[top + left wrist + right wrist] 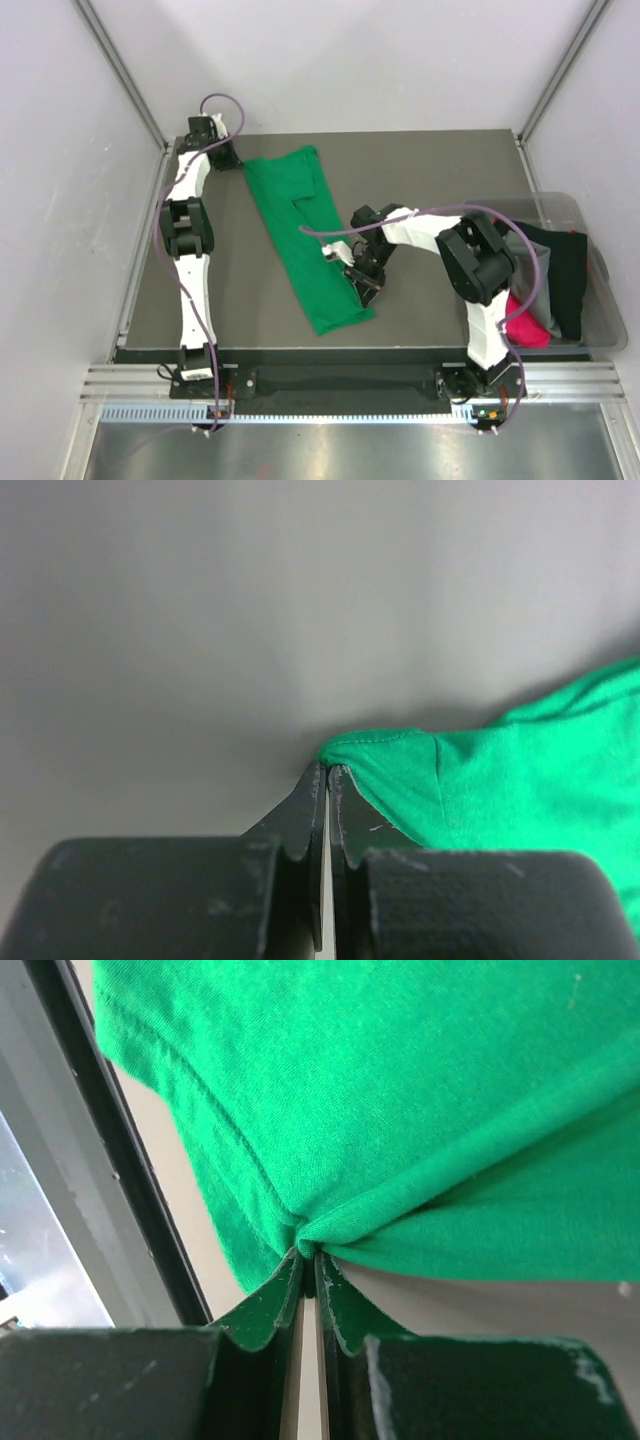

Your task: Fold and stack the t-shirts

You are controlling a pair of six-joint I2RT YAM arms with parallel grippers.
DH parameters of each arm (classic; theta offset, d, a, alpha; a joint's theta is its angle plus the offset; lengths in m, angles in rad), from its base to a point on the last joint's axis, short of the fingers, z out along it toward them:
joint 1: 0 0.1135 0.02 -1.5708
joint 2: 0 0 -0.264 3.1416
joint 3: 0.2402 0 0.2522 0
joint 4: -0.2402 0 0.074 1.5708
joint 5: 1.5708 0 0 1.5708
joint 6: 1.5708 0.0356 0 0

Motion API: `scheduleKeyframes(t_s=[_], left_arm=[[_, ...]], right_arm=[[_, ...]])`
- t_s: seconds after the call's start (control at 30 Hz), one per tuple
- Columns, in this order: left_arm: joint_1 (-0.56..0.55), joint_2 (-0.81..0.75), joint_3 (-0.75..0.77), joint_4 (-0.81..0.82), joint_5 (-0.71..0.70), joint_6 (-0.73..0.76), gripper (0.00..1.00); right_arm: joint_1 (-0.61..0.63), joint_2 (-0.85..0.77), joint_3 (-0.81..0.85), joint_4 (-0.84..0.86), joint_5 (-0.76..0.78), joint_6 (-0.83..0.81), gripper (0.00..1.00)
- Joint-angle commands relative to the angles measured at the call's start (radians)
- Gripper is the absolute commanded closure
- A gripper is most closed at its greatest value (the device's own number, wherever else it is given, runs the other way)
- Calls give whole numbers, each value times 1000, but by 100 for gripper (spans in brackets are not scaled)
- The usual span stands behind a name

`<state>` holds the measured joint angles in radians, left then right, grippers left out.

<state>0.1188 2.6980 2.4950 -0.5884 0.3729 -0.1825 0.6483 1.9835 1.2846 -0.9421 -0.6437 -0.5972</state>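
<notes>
A bright green t-shirt (305, 235) lies as a long folded strip slanting across the dark table, from the far left to the near middle. My left gripper (238, 165) is at its far left corner. In the left wrist view the left gripper (327, 767) is shut, with the corner of the green t-shirt (500, 770) caught at the very tips. My right gripper (362, 290) is at the shirt's near right edge. In the right wrist view the right gripper (308, 1252) is shut on a puckered fold of the green t-shirt (400, 1100), lifting it slightly.
A clear plastic bin (600, 330) stands at the table's right edge, holding a black t-shirt (565, 270), a magenta-pink one (525, 325) and a grey one (520, 250). White walls close in the table on three sides. The table's near edge (120, 1160) runs close by the right gripper.
</notes>
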Motion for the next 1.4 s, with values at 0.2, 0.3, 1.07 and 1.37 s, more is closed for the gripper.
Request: scheduleKeyframes(t_s=[0.2, 0.3, 1.07, 1.37], left_arm=[[-44, -47, 41, 142, -335, -6, 42], [-44, -331, -259, 277, -428, -5, 29], [-198, -1406, -1826, 212, 193, -674, 39], [-245, -1494, -1938, 200, 155, -713, 38]], right_arm=[[54, 55, 81, -6, -73, 2, 77], [51, -9, 44, 15, -45, 4, 72], [-59, -356, -257, 192, -45, 275, 58], [-62, -252, -283, 262, -175, 378, 56]])
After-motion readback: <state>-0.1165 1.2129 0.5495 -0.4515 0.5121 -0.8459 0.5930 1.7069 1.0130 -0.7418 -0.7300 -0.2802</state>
